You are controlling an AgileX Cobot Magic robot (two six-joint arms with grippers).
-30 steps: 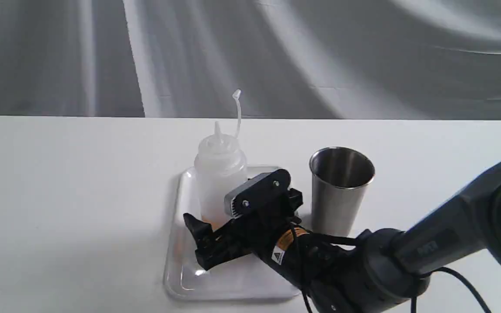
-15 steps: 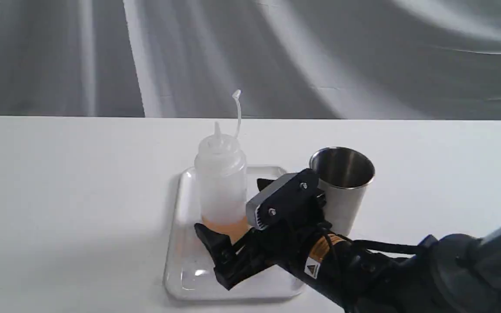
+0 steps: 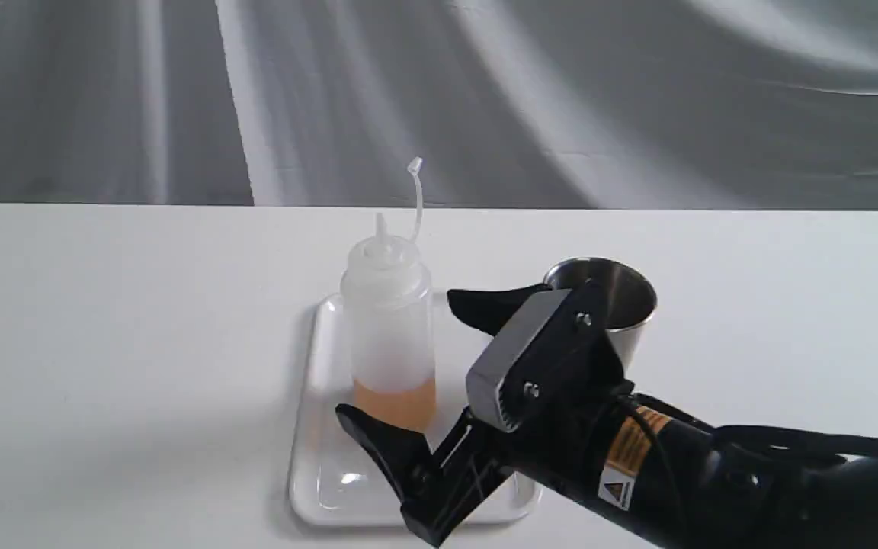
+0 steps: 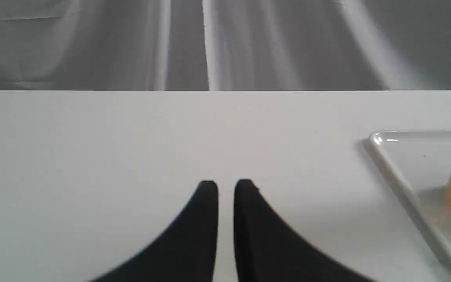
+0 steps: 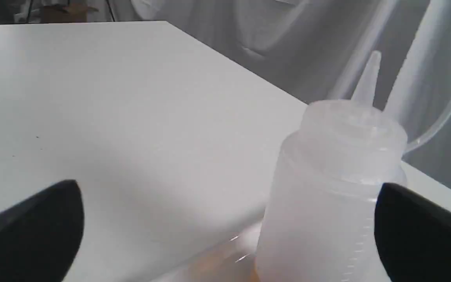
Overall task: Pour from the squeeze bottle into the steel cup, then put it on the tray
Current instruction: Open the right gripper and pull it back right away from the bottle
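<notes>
Exterior view: the squeeze bottle (image 3: pixel 387 328) stands upright on the tray (image 3: pixel 325 488) near the bench's middle, with the steel cup (image 3: pixel 626 293) beside it. The right gripper (image 3: pixel 405 358) is spread wide, gripping nothing. Left wrist view: the left gripper (image 4: pixel 225 186) is nearly pressed together and empty. Right wrist view: the bottle's soft, slick wall likely needs a gentle mid-body hold.
</notes>
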